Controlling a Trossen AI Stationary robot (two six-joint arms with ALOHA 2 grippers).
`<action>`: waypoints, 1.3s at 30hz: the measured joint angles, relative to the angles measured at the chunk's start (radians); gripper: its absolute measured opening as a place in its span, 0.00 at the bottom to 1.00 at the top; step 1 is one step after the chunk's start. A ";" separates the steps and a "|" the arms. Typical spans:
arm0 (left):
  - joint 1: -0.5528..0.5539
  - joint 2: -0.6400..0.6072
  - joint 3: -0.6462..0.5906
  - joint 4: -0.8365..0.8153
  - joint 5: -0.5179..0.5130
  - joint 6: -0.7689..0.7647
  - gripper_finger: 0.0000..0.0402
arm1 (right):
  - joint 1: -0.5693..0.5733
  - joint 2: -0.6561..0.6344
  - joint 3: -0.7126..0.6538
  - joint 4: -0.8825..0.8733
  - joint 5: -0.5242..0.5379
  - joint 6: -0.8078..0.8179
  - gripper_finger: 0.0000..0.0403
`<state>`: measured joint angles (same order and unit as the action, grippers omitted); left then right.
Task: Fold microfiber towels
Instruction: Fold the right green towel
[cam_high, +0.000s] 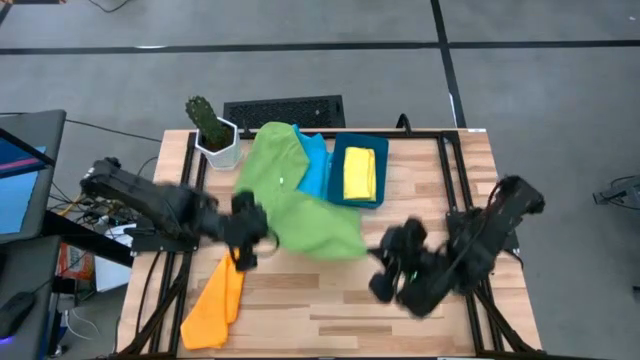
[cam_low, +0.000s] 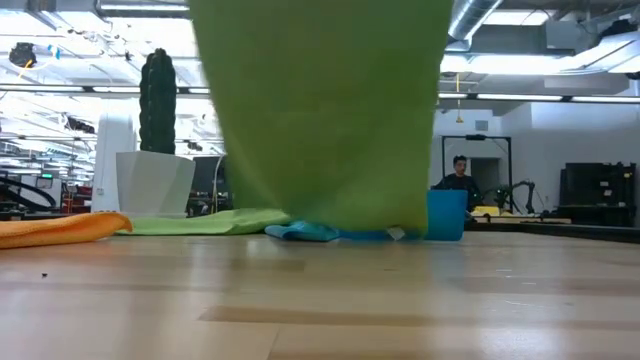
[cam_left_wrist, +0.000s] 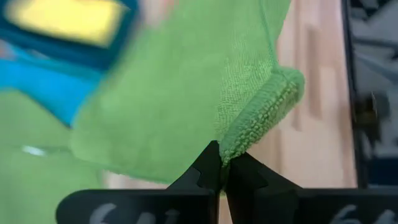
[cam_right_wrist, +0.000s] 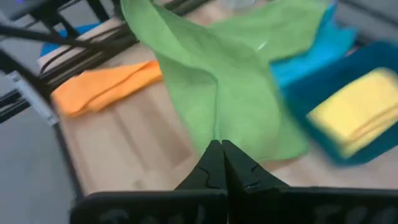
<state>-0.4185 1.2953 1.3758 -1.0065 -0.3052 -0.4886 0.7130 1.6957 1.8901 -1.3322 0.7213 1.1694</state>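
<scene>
Both grippers are pinching the green towel (cam_high: 300, 195) by a corner each, left gripper (cam_left_wrist: 222, 167) near table centre-left, right gripper (cam_right_wrist: 221, 149) centre-right, jaws pressed together on the cloth. Towel is hanging lifted between them, its far end trailing on the table over the light blue towel (cam_high: 316, 165). Orange towel (cam_high: 214, 303) is lying at the near left edge; yellow towel (cam_high: 360, 173) is sitting in the dark blue bin (cam_high: 336, 175).

Overall light: even and bright; soft indoor daylight tone
Source: long ceiling strip lamps (cam_low: 60, 50) glowing in the upper left of the low view
Shadows: faint; soft smudge beneath the hanging bright green microfiber cloth (cam_high: 300, 195)
Blur: dark arms smeared in the high view; yellow folded cloth (cam_right_wrist: 357, 112) and deep blue rectangular bin (cam_left_wrist: 68, 46) unsharp in wrist views
Glare: pale sheen on the light wooden slatted tabletop (cam_low: 320, 310)
</scene>
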 joint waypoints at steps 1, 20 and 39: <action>-0.036 0.001 -0.045 0.026 0.009 -0.029 0.00 | 0.019 0.028 0.000 0.028 -0.008 0.033 0.01; -0.340 -0.001 -0.610 0.559 0.040 -0.529 0.02 | 0.067 0.270 -0.020 0.270 -0.334 0.306 0.01; 0.005 -0.001 -0.612 0.552 0.003 -0.146 0.02 | -0.134 0.263 -0.297 0.103 -0.566 0.071 0.01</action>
<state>-0.4130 1.2942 0.7635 -0.4549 -0.3023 -0.6342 0.5789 1.9583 1.5926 -1.2293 0.1552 1.2399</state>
